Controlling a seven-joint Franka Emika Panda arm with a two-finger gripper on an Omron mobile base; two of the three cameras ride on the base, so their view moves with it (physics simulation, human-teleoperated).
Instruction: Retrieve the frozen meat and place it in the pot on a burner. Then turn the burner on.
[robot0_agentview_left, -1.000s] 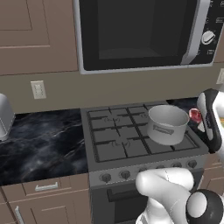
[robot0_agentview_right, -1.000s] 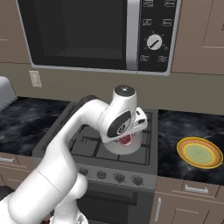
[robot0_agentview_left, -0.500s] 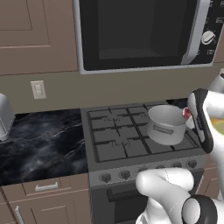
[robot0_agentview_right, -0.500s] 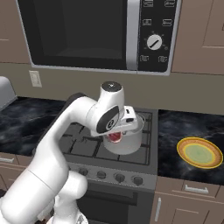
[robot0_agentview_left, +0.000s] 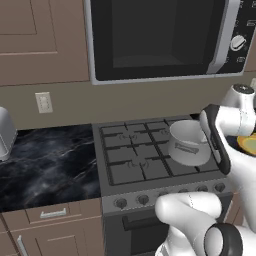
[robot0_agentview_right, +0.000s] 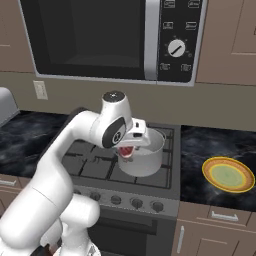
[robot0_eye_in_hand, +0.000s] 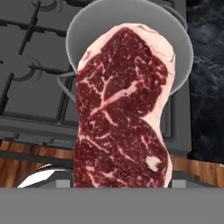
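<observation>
We start with the microwave (robot0_agentview_right: 110, 40) above and the grey stove (robot0_agentview_left: 145, 165) set into the dark marbled desk (robot0_agentview_left: 47, 160), neither of which has shifted. What has changed is the arm: over the last second it has swung in from the right side of the stove, and it now hangs at the near edge of the pot (robot0_agentview_right: 145, 152), which sits on the burner (robot0_agentview_left: 187, 160) at the stove's right side. In the right base view the tool (robot0_agentview_right: 131, 147) is just at the pot's near rim, with a patch of red showing under it. That red is the frozen meat (robot0_eye_in_hand: 122, 109), a marbled steak that the hand view shows hanging upright with the pot's mouth behind and below it. The tool is clamped on the steak, jaws closed in on it. We judge the carry nearly done: the steak needs to come over the pot's middle before release, and the burner knob (robot0_agentview_right: 136, 202) comes after. Off to the right lies a yellow dish (robot0_agentview_right: 227, 175).
</observation>
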